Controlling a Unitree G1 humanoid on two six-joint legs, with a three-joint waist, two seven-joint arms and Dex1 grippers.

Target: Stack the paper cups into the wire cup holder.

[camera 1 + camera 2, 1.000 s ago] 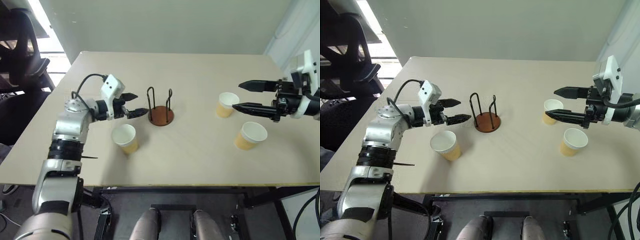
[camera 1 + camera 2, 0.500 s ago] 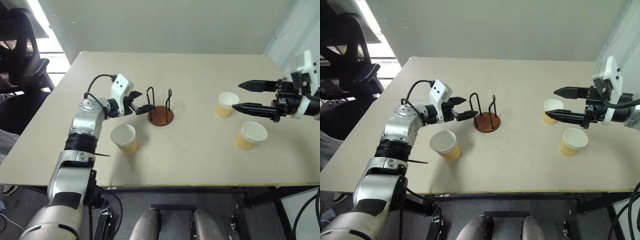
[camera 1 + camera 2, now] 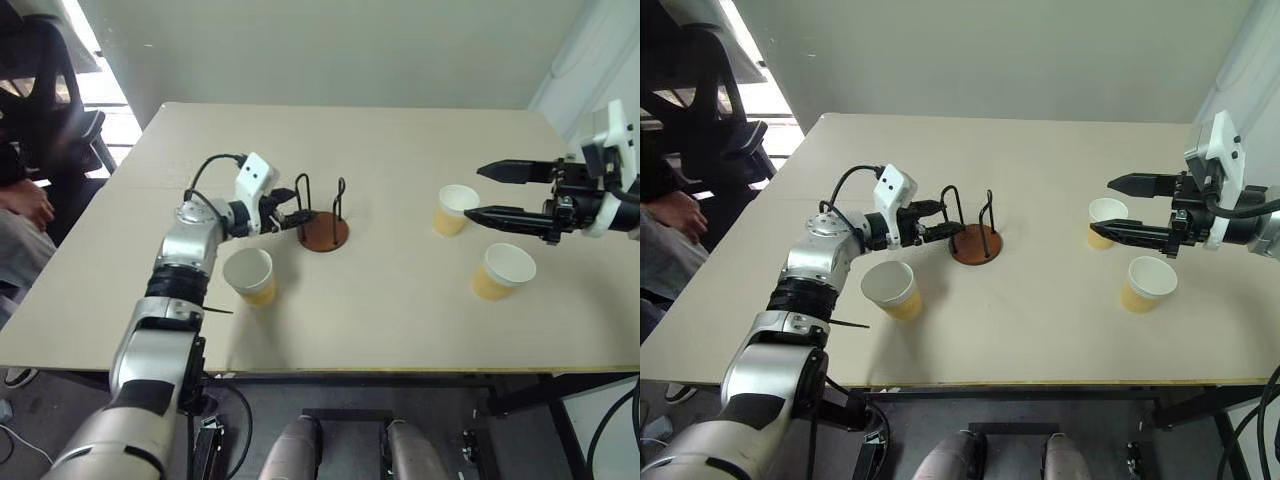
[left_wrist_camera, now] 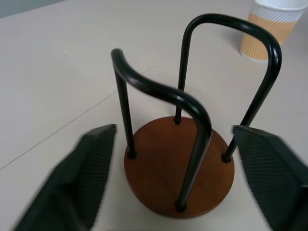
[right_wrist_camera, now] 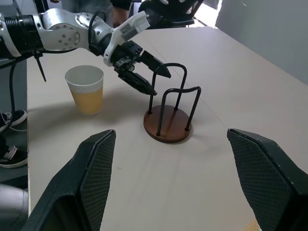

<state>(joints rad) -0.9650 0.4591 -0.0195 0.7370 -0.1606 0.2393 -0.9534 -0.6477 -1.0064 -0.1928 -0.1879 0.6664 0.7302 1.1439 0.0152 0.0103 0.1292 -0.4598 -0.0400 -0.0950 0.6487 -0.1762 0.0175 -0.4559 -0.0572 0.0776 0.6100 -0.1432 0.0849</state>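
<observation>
Left end effector [image 3: 296,205]: fingers apart, holding nothing; its tips flank the nearer wire loop of the wire cup holder, one on each side.
Wire cup holder [image 3: 324,231]: round reddish-brown base with two upright black wire loops, standing directly in front of the left end effector's tips; no cup in it.
Cup near left arm [image 3: 250,276]: upright on the surface, just beside the left forearm and on the robot's side of the left end effector, not touched.
Right end effector [image 3: 484,192]: fingers spread wide, holding nothing, held above the surface and pointing toward the left end effector.
Cup at right fingertips [image 3: 455,209]: upright, just past and below the right end effector's tips, between the two fingers' lines; not gripped.
Third cup [image 3: 502,271]: upright, near the right end effector's lower finger, on the robot's side of it, apart from it.
Surface [image 3: 400,150]: pale tan table top.
Person [image 3: 25,205]: a hand and a grey-clad leg at the surface's left edge, well apart from the left end effector.
</observation>
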